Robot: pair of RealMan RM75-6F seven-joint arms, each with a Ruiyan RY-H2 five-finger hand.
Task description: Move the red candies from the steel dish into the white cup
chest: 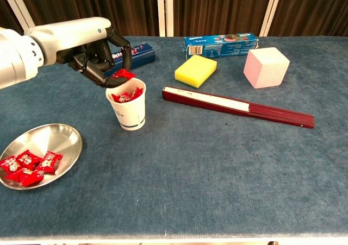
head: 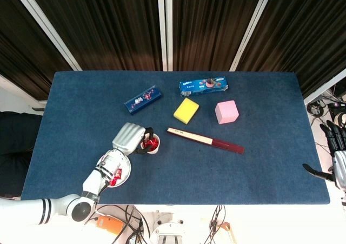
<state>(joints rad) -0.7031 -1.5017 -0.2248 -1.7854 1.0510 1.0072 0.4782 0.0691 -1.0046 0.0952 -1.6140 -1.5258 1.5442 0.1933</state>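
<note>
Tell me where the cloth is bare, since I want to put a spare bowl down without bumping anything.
Barest is the near right stretch of the table, in front of the folded fan. The far left corner, left of the navy box, is also free. Avoid the near left: the left hand holds a candy over the white cup, beside the steel dish.
</note>
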